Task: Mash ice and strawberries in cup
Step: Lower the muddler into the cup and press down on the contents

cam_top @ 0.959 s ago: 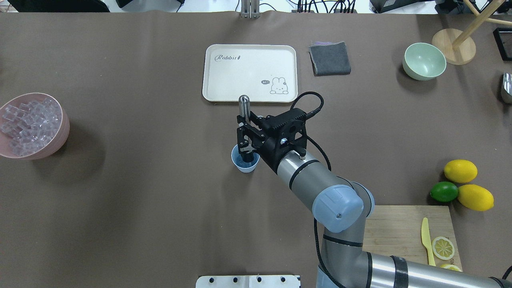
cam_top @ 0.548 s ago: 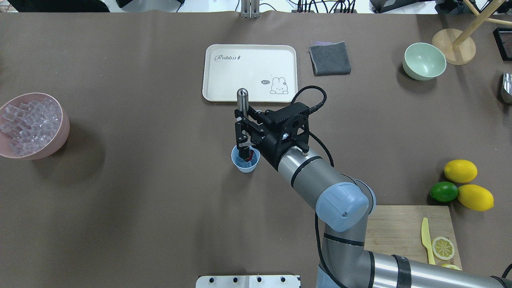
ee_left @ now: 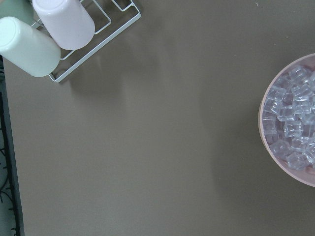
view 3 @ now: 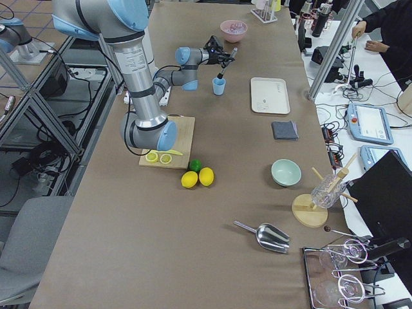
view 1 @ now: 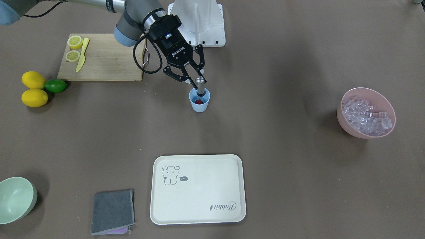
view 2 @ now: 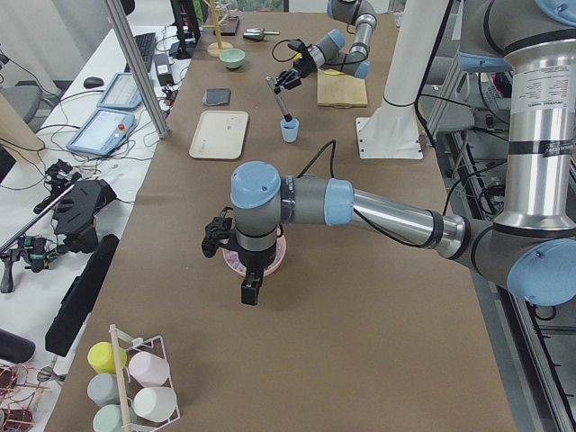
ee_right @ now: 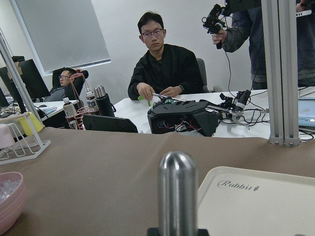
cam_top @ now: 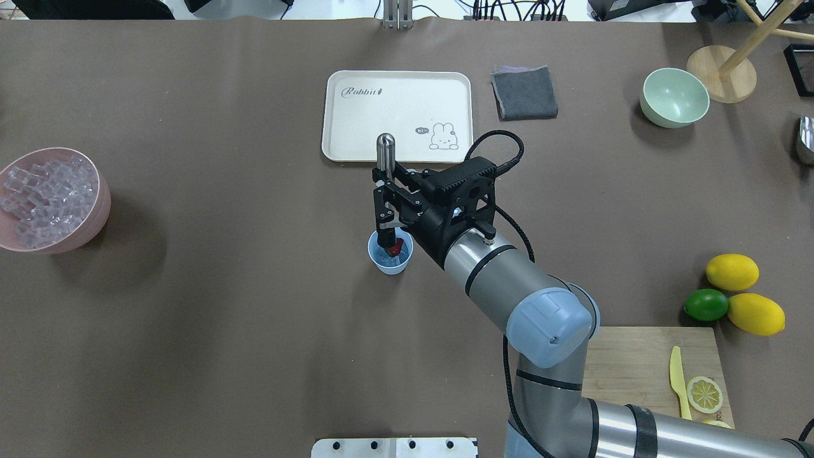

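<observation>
The light blue cup (cam_top: 390, 262) (view 1: 199, 103) stands mid-table, and a red strawberry (cam_top: 397, 247) (view 1: 198, 101) shows inside it. My right gripper (cam_top: 384, 205) (view 1: 198, 81) is shut on a metal muddler (cam_top: 385, 149) (view 1: 200, 83) (ee_right: 177, 191), whose lower end dips into the cup. I cannot make out ice inside the cup. Ice cubes (cam_top: 44, 194) (ee_left: 293, 125) fill the pink bowl (cam_top: 102, 207) (view 1: 345, 124) at the table's left end. My left gripper (view 2: 250, 290) hangs over that bowl; I cannot tell whether it is open or shut.
A cream tray (cam_top: 356, 127) and a grey cloth (cam_top: 524, 92) lie beyond the cup. A pale green bowl (cam_top: 674, 97), two lemons and a lime (cam_top: 706, 305), and a cutting board (cam_top: 629, 369) with a knife are on the right. A rack of tumblers (ee_left: 59, 29) stands past the pink bowl.
My right gripper has lifted the muddler somewhat, and its top now shows farther up over the tray. The strawberry has come into sight in the cup.
</observation>
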Robot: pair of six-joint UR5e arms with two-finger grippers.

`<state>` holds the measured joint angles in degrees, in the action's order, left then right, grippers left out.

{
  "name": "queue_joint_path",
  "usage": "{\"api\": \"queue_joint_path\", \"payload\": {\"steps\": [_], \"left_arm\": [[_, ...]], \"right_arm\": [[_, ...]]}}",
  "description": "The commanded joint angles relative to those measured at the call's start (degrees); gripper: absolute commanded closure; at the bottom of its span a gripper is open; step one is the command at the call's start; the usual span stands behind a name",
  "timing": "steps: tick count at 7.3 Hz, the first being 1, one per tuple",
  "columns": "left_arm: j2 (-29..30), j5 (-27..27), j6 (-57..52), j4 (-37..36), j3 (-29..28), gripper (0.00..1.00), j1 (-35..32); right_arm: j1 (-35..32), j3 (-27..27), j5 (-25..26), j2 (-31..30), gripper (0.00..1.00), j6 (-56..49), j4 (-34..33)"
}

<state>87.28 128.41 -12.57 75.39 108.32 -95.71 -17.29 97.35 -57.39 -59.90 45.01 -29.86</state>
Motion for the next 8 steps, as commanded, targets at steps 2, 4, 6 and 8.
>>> {"api": "queue_joint_path", "payload": {"steps": [2,4,6,8], "left_arm": [[0.0,0.0,0.0,0.02,0.05,0.03,0.0],[-0.52,0.0,0.0,0.02,0.14,0.03,0.0],[-0.79,0.0,0.0,0.28,0.05,0.03,0.0],[-0.79,0.0,0.0,0.28,0.05,0.03,0.0]], "right_arm": [[0.51,-2.95,0.09,0.04,1.0,-0.01,-0.02],[0.51,-3.22,0.0,0.04,1.0,-0.01,-0.02],[0.51,-3.22,-0.09,0.04,1.0,-0.01,-0.02],[0.51,-3.22,-0.26,0.04,1.0,-0.01,-0.02]]}}
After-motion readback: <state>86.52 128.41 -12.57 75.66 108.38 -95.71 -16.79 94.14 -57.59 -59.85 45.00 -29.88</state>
